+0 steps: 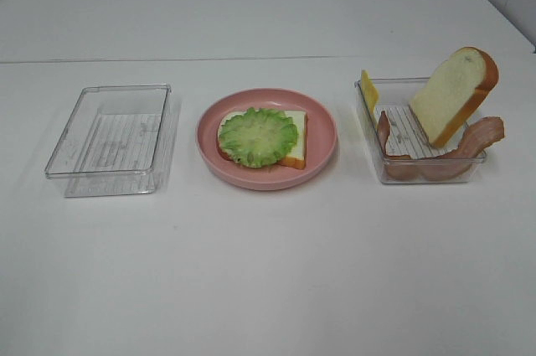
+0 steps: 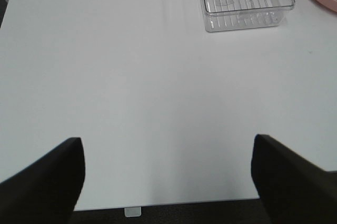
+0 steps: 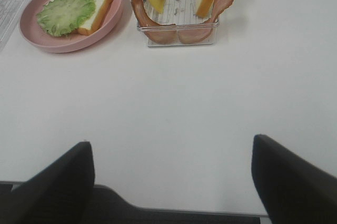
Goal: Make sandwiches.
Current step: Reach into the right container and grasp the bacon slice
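Meanwhile, my left claw (image 2: 168,143) and right claw (image 3: 172,144) gape empty; lettuce (image 1: 258,136) half-hides flat bread (image 1: 297,136); spare slice (image 1: 450,92) leans upright.

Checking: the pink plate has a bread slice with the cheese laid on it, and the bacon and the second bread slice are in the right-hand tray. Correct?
Not quite: the lettuce, not the cheese, lies on the bread slice on the pink plate. The cheese stands in the right-hand tray with the bacon and the second bread slice. The exterior high view shows it.

No readable text or labels anywhere
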You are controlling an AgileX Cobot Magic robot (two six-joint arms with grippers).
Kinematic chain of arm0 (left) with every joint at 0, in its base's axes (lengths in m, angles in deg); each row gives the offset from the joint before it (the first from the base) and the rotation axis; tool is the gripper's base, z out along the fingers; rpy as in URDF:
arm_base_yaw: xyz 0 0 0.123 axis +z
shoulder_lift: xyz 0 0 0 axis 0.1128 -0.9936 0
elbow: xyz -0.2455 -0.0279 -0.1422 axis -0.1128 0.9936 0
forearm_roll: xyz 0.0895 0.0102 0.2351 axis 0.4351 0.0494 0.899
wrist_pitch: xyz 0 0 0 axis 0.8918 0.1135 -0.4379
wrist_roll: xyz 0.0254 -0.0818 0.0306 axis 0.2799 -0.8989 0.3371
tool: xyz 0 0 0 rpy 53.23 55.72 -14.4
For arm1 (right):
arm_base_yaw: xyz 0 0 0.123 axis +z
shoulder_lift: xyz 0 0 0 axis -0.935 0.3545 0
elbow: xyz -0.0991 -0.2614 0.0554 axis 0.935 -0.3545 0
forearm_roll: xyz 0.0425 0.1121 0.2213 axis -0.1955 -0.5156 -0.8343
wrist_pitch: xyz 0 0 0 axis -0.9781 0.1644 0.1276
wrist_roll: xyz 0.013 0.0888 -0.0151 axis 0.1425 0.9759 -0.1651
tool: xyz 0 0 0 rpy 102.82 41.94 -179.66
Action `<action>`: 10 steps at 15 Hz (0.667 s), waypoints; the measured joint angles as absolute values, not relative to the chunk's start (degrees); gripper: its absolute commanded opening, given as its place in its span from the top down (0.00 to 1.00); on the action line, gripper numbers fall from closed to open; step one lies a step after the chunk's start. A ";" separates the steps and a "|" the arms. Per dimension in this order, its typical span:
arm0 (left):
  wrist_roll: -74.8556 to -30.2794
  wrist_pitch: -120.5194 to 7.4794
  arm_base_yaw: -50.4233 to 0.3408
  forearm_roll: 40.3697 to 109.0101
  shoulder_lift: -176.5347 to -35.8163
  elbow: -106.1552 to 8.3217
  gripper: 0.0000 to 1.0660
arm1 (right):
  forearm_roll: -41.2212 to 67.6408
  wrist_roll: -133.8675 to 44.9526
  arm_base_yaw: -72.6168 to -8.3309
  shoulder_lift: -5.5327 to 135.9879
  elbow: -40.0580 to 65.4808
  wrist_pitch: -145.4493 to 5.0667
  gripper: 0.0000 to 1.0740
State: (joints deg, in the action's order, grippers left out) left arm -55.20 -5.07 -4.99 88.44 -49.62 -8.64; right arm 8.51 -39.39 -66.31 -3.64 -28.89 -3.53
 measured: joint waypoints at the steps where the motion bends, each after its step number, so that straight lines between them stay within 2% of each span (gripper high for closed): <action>1: -54.57 -5.07 -4.99 88.04 -49.57 -8.47 0.26 | 8.51 -39.39 -66.31 -3.64 -28.89 -3.53 0.26; 7: -54.11 -5.81 -4.99 87.07 -48.77 -8.47 0.26 | 8.34 -39.39 -66.31 -3.64 -28.89 -3.53 0.26; 10: -54.11 -5.87 -4.99 87.07 -40.86 -8.47 0.26 | 8.23 -39.39 -66.31 -3.64 -28.89 -3.53 0.26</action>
